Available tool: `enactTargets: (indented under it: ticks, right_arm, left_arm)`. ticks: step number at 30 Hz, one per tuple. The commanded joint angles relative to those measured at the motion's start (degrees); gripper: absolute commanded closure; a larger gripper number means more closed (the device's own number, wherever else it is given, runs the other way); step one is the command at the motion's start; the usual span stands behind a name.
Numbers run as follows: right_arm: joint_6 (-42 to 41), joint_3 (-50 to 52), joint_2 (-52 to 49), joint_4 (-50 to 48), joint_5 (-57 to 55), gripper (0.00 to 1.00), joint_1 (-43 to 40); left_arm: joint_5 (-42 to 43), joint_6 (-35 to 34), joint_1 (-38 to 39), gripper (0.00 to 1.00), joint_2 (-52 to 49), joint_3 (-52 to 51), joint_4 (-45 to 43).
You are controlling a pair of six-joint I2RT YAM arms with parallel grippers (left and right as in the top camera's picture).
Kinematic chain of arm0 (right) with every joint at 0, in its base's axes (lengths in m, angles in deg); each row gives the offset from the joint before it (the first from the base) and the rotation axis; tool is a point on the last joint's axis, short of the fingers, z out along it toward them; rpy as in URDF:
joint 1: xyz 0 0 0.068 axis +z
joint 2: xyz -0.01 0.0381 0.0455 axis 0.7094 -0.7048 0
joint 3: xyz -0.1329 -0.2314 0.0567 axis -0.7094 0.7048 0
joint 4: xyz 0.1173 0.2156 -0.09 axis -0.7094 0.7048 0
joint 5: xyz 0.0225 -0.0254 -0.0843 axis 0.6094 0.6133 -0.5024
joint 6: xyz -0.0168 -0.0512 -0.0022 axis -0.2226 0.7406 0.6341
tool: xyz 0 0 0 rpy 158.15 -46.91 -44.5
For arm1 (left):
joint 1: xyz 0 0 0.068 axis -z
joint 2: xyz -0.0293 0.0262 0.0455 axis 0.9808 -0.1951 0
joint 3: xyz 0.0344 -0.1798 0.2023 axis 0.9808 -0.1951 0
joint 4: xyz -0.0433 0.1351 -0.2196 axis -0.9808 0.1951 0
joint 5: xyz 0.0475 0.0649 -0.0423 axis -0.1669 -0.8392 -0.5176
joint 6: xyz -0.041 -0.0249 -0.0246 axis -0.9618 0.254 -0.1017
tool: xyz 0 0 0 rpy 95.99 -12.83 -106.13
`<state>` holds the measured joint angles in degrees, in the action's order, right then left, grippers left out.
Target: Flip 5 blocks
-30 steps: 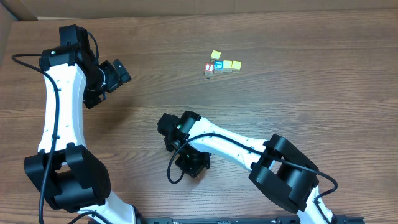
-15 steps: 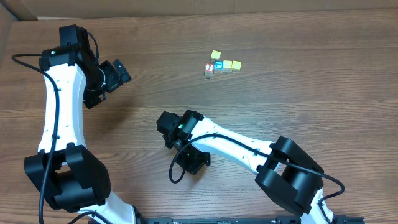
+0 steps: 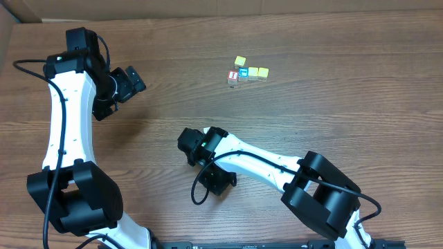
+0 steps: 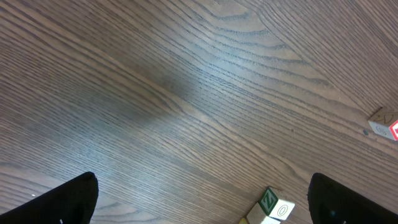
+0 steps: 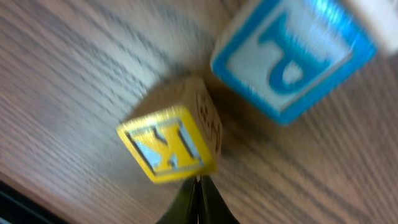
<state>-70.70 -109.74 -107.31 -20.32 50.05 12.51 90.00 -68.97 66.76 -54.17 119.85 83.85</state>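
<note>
In the right wrist view a yellow-framed block with a yellow "K" (image 5: 168, 146) stands tilted on the wood. My right gripper (image 5: 198, 186) is shut, and its tips touch the block's lower edge. A blue "P" block (image 5: 292, 56) lies just beyond it. The left wrist view shows a green "Z" block (image 4: 268, 201) against a whitish block (image 4: 283, 211) near the bottom edge. My left gripper (image 4: 202, 202) hangs open above bare wood, holding nothing. In the overhead view the right gripper (image 3: 188, 146) covers these blocks, and the left gripper (image 3: 131, 81) is far to the upper left.
A separate cluster of small cubes (image 3: 246, 72), one red-lettered, sits at the table's upper middle. A red-marked cube (image 4: 385, 126) shows at the right edge of the left wrist view. Cardboard (image 3: 138, 8) borders the table's far side.
My right arm has barely moved, with its gripper still shut. The left arm has not moved.
</note>
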Motion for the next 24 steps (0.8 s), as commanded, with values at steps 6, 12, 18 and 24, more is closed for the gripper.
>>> enactTargets:
  ticks: [6,12,18,24]
  right_arm:
    - [-0.79,0.31,2.84,-0.59,-1.7,0.96,0.68]
    - [-0.76,0.28,3.45,-0.94,-4.37,0.96,0.68]
    - [-0.79,0.24,5.6,-1.9,-4.83,0.96,0.61]
    - [-1.18,0.26,6.58,-1.6,-4.79,0.96,0.02]
  left_arm:
    - [0.07,0.46,0.55,0.0,-0.5,0.11,0.13]
    - [0.07,0.46,0.55,0.0,-0.5,0.11,0.13]
    - [0.07,0.46,0.55,0.0,-0.5,0.11,0.15]
    - [0.07,0.46,0.55,0.0,-0.5,0.11,0.15]
